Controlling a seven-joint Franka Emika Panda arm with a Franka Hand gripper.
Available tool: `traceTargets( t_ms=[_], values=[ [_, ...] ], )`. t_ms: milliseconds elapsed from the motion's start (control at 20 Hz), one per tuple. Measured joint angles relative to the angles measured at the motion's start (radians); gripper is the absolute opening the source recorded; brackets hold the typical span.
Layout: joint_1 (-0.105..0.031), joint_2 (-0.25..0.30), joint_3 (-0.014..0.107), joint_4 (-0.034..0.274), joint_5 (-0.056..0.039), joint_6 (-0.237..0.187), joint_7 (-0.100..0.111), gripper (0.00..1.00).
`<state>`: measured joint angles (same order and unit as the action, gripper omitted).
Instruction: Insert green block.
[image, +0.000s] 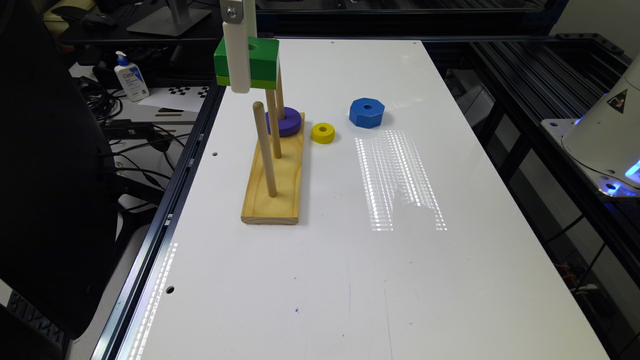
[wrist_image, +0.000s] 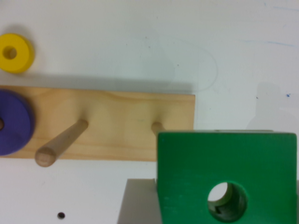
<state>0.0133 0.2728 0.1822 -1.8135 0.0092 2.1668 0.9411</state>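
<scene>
The green block (image: 260, 57) hangs in the air above the wooden peg base (image: 280, 200), with my gripper (image: 245, 70) shut on its sides. Its round hole (wrist_image: 227, 200) is threaded on no peg. In the wrist view the green block (wrist_image: 229, 172) covers part of the end peg (wrist_image: 158, 127) and sits off to one side of the base (wrist_image: 121, 116). The middle peg (wrist_image: 60, 142) stands bare. A purple ring (image: 285, 121) lies at the foot of the far peg (image: 280, 95).
A small yellow ring (image: 323, 133) lies on the white table (image: 400, 275) just beside the base, and a blue octagonal block (image: 367, 112) sits further toward the exterior view's right. Cables and a lotion bottle (image: 131, 77) lie off the table at the exterior view's left.
</scene>
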Motion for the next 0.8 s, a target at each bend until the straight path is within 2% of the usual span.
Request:
traceTargets(
  t_ms=[400,550,800],
  values=[
    [0.006,0.01,0.004,-0.001,-0.0001,0.002,0.006,0.0],
    [0.012,0.027,0.005,0.0,-0.0031,0.011,0.014,0.0],
    [0.013,0.03,0.005,0.0,-0.0063,0.01,0.018,0.0]
  ],
)
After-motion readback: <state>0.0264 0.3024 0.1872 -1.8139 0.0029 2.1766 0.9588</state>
